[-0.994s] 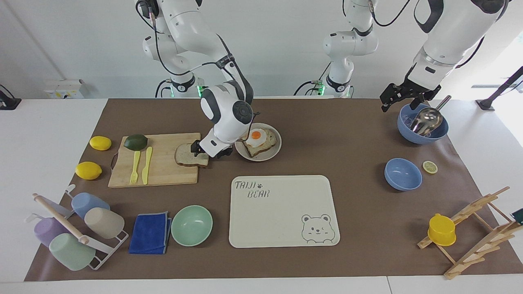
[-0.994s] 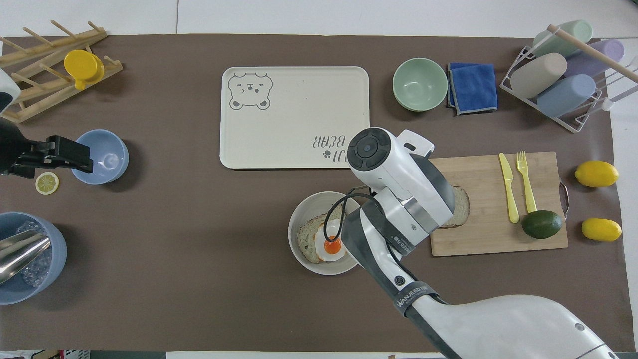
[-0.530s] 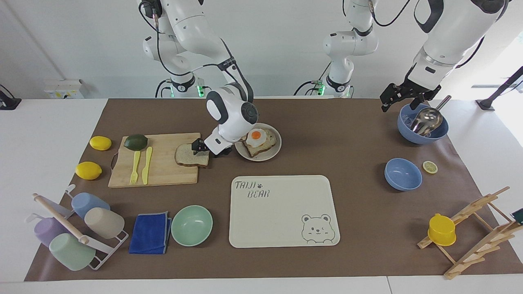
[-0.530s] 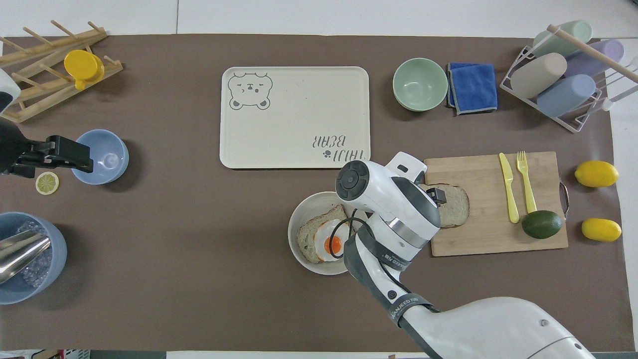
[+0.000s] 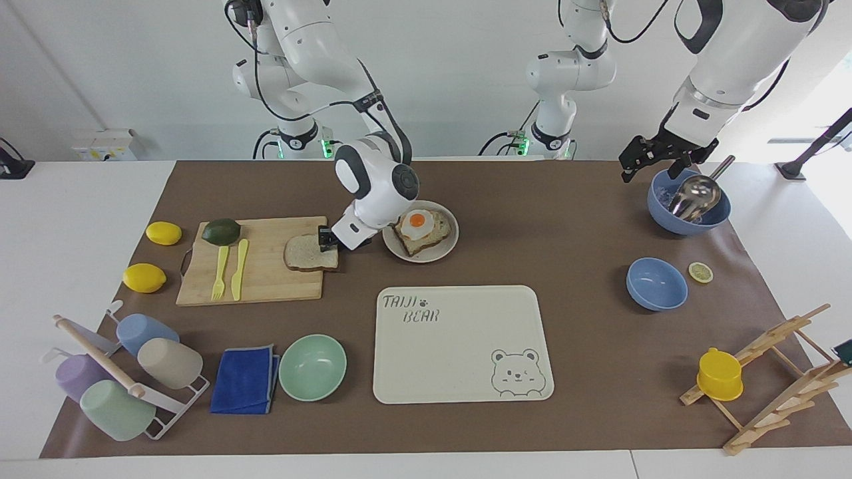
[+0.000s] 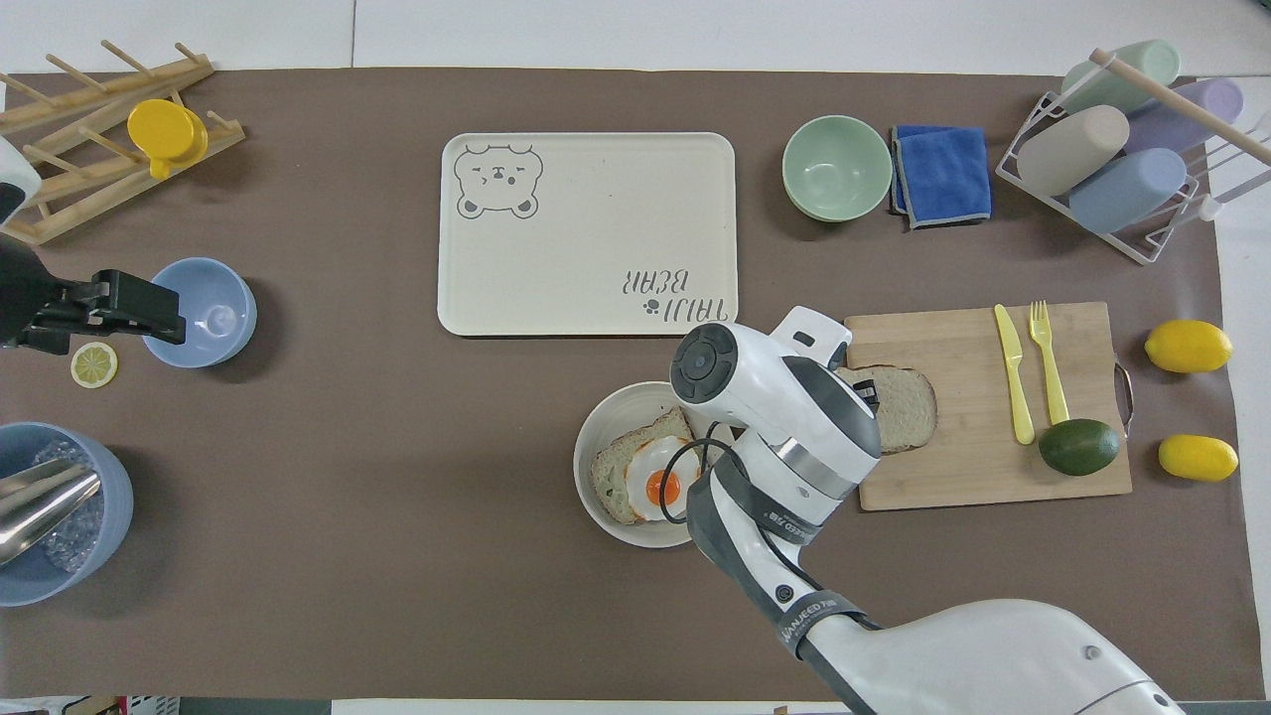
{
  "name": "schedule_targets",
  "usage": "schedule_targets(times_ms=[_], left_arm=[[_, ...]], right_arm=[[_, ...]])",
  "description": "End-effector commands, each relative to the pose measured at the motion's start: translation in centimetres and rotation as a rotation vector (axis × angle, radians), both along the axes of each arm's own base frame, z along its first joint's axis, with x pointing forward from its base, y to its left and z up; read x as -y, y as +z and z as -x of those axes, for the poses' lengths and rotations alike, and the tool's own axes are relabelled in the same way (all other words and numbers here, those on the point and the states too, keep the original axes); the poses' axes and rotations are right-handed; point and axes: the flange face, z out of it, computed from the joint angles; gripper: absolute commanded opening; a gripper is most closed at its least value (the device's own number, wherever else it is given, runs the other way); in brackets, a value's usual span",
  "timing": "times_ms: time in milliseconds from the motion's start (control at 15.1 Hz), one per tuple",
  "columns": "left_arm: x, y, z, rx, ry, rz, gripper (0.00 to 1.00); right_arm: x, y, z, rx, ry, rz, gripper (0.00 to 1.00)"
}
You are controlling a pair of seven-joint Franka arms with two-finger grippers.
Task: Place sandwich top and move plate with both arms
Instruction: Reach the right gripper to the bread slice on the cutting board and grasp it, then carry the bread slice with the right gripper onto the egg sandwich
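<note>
The sandwich top point(image 5: 306, 253), a plain brown bread slice, lies on the wooden cutting board point(image 5: 266, 283) at its end toward the plate; it also shows in the overhead view point(image 6: 909, 407). The beige-grey plate point(image 5: 448, 249) beside the board holds a toast slice with a fried egg point(image 5: 419, 225). My right gripper point(image 5: 328, 241) is down at the bread's edge nearest the plate, its wrist covering that edge in the overhead view point(image 6: 866, 392). My left gripper point(image 5: 642, 156) waits in the air beside the small blue bowl.
A cream bear tray point(image 5: 459, 352) lies farther from the robots than the plate. A mint bowl point(image 5: 313, 366), blue cloth point(image 5: 245, 379) and cup rack point(image 5: 126, 372) are farther out. A yellow knife and fork point(image 5: 229, 269), avocado point(image 5: 221, 231), two lemons, a small blue bowl point(image 5: 656, 284) and wooden rack are around.
My right gripper has come down and shifted toward the robots and the plate, ending at the bread's edge. The bread has barely shifted. The left arm has not moved.
</note>
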Motion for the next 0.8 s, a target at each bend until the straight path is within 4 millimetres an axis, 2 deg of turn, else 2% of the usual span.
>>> schedule_targets(times_ms=[0, 66, 133, 331, 464, 729], left_arm=[[-0.2, 0.4, 0.2, 0.005, -0.003, -0.017, 1.0], [-0.3, 0.4, 0.3, 0.001, -0.003, -0.017, 1.0], [-0.3, 0.4, 0.3, -0.004, -0.003, -0.018, 1.0], [-0.2, 0.5, 0.2, 0.004, -0.003, -0.017, 1.0], [-0.3, 0.4, 0.3, 0.001, -0.001, -0.017, 1.0], [-0.3, 0.3, 0.2, 0.005, 0.002, -0.017, 1.0]], right_arm=[[-6.1, 5.1, -0.7, 0.02, 0.055, -0.005, 0.0], [-9.8, 7.1, -0.3, 0.028, 0.079, -0.038, 0.0], [-13.5, 8.2, 0.8, 0.041, 0.11, -0.086, 0.0], [-20.7, 8.5, 4.2, 0.115, 0.078, -0.279, 0.0], [-22.4, 6.7, 6.3, 0.136, 0.078, -0.308, 0.0], [-22.6, 6.1, 7.6, 0.123, 0.087, -0.299, 0.0]])
